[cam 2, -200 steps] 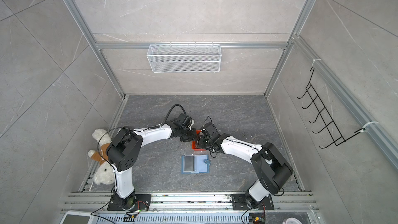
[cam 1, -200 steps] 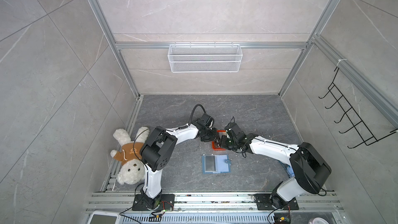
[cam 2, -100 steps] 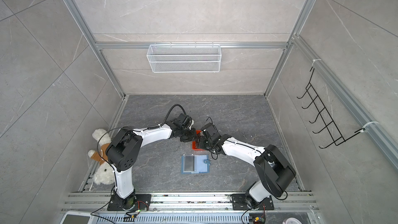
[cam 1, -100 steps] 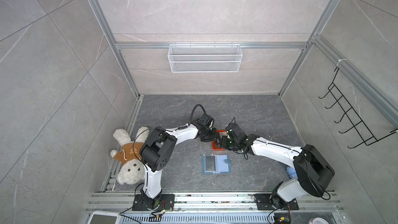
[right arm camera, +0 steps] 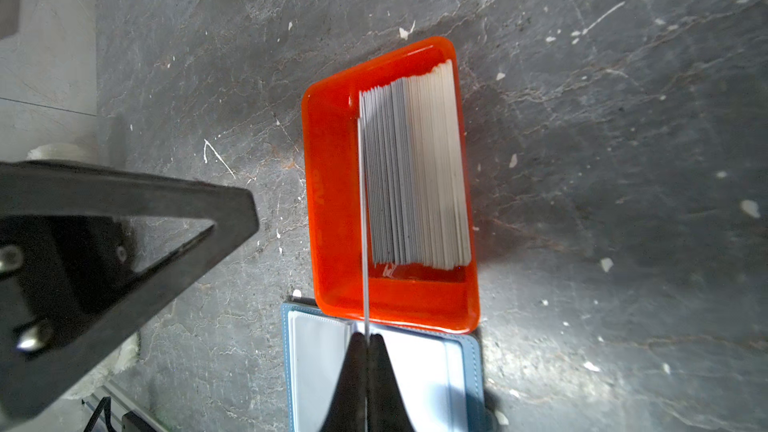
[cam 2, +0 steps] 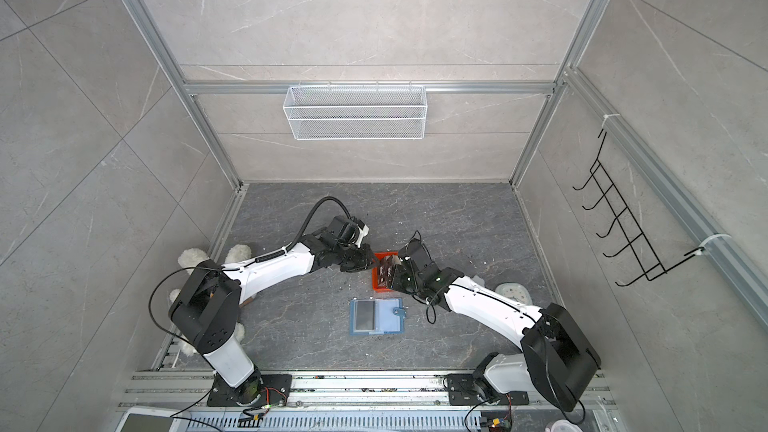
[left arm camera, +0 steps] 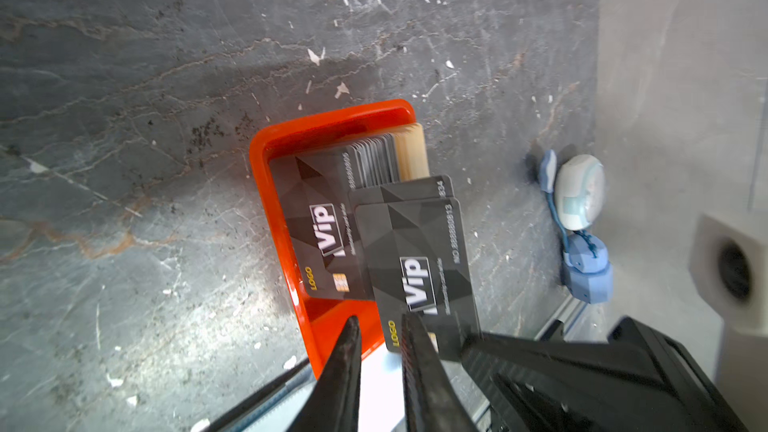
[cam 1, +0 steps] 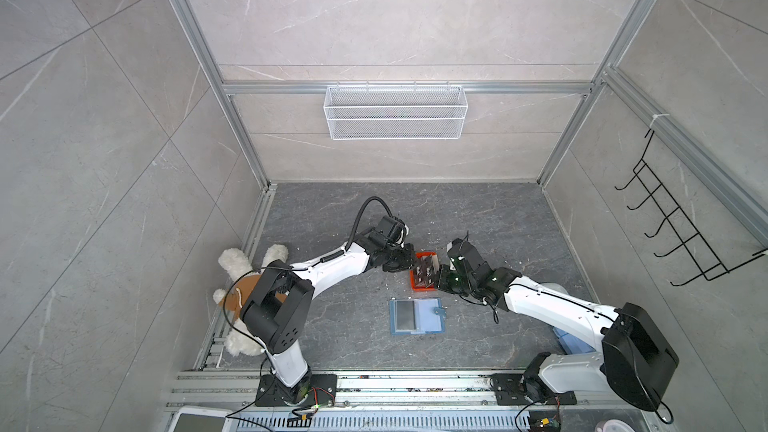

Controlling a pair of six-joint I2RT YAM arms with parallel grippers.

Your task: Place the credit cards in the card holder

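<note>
Your right hand [right arm camera: 365, 344] is clamped on a card [right arm camera: 363, 201], held edge-up above the orange tray [right arm camera: 328, 201] | your left hand [left arm camera: 381, 320] crowds that card at the tray's end, fingers slightly apart, grip unclear | the other credit cards [right arm camera: 415, 168] stand packed in the tray | card holder [cam 1: 428, 317] lies open midway on the counter [cam 1: 478, 218], just beside the tray | teddy bear [cam 1: 235, 261] at its left edge

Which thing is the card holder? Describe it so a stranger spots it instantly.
Look at the dark stone floor between the two arms. In front of the orange tray, toward the arm bases, lies the card holder. Unlike the tray, it is flat, blue, opened like a book, with a snap tab.
</note>
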